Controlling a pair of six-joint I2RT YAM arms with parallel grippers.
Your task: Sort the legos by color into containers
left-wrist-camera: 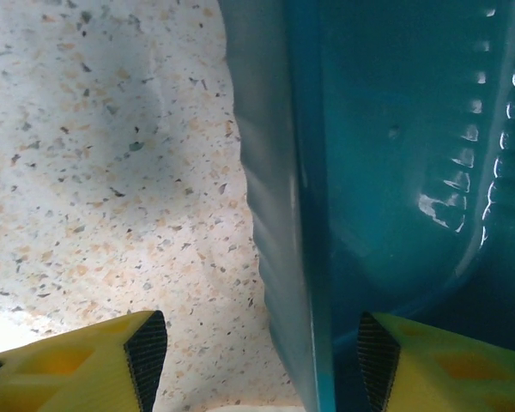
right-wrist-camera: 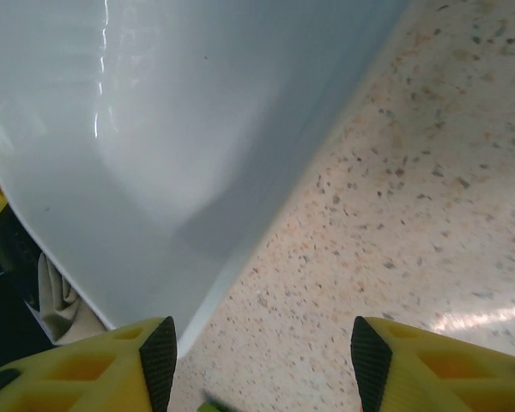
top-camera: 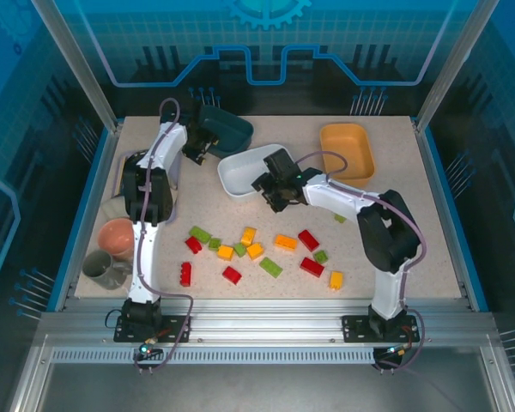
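My left gripper [top-camera: 196, 148] [left-wrist-camera: 262, 365] stands open at the back left, its jaws astride the near wall of the dark teal tray [top-camera: 230, 129] [left-wrist-camera: 292, 215]. One finger is inside the tray and one is over the table, with neither pad touching the wall. My right gripper [top-camera: 266, 187] [right-wrist-camera: 257, 360] is open at the white tray's [top-camera: 245, 167] [right-wrist-camera: 112, 172] near edge, whose rim lies just beside the left fingertip. Further right at the back sits the orange tray [top-camera: 348, 148]. Red [top-camera: 312, 267], green [top-camera: 270, 267] and yellow [top-camera: 248, 235] legos lie scattered across the table's middle.
A pink bowl [top-camera: 116, 236] and a grey cup [top-camera: 103, 269] stand at the left edge beside the left arm. One small green brick [top-camera: 339, 218] lies apart, close to the right arm's forearm. Bare speckled table [top-camera: 412, 223] stretches along the right side.
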